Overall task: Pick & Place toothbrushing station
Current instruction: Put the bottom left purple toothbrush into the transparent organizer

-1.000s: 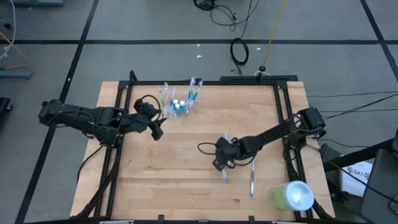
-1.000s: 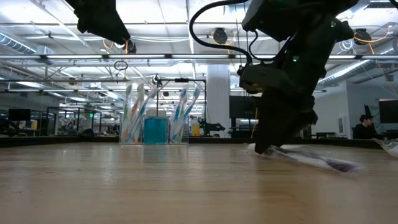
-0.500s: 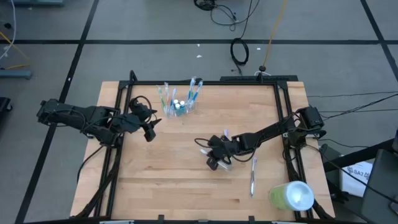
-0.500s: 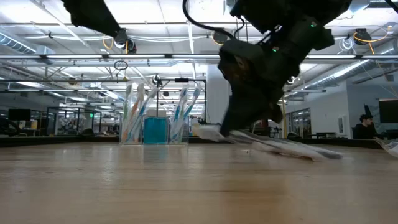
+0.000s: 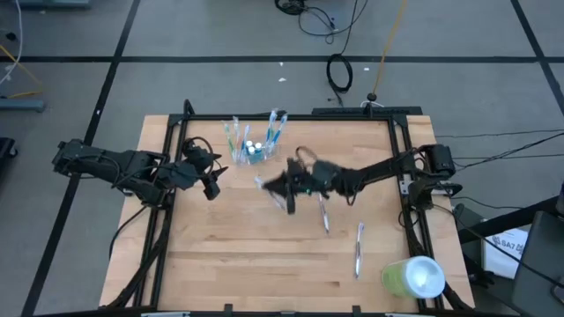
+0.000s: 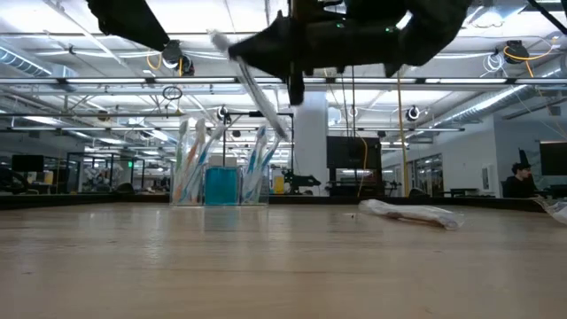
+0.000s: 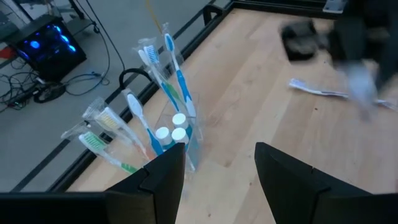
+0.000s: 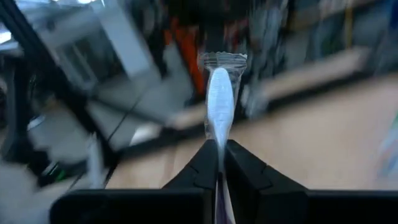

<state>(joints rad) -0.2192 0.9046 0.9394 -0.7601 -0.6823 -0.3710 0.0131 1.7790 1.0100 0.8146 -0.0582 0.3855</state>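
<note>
Right now I am holding a wrapped toothbrush [image 5: 280, 192] in my right gripper [image 5: 295, 184], with both fingers [image 8: 202, 165] pressed together on its handle. It is looking pale and slim inside a clear, crinkled wrapper, the white head [image 8: 219, 102] sticking out past my fingertips. From the low camera it is hanging slanted in the air, clear of the wood, its upper end toward the left arm's side.

The clear plastic cup [image 5: 252, 151] is standing upright near the table's far edge, just beyond my right gripper and toward the left arm's side. Blue, green and white toothbrushes [image 7: 175, 68] are leaning outward from it in wrappers, and white-capped tubes [image 7: 171, 129] are sitting low inside. Blue is showing through its wall in the low view [image 6: 221, 186].

My left gripper [image 5: 210, 182] is waiting over the table's left part, near the cup, its fingers [image 7: 163, 180] spread apart and holding nothing.

Two more wrapped toothbrushes are lying flat on the wood: one [image 5: 323, 214] just nearer than my right gripper, another [image 5: 358, 248] farther toward the near right corner. A large lime-green cylinder [image 5: 411, 276] with a white end is standing at that corner. The black frame rail [image 5: 291, 117] is running along the far edge right behind the cup, with side rails at both ends. Bare wooden table [image 5: 238, 255] is stretching across the near left and middle.
</note>
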